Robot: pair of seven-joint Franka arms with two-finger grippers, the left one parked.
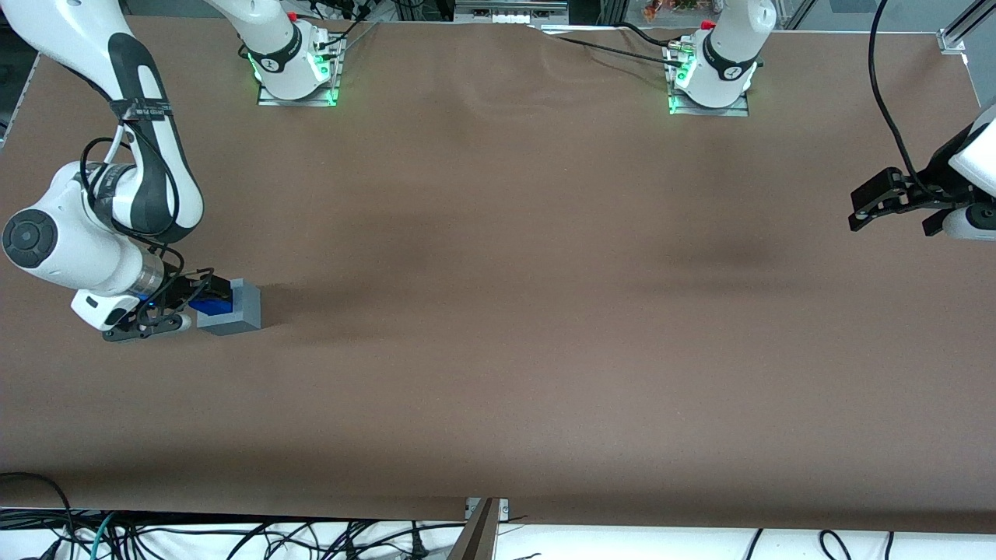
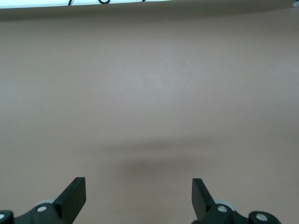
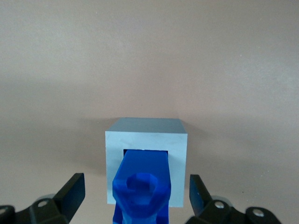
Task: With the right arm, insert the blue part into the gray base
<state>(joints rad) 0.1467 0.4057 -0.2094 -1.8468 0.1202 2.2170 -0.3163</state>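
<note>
One blue part [image 3: 141, 186] sits with its end inside the square hole of the single gray base [image 3: 145, 140], which rests on the brown table [image 1: 498, 311] near the working arm's end. The right arm [image 1: 93, 225] bends low over the table, its gripper [image 3: 135, 198] pointing down above the base, fingers [image 3: 72, 191] spread wide either side of the blue part, not touching it.
</note>
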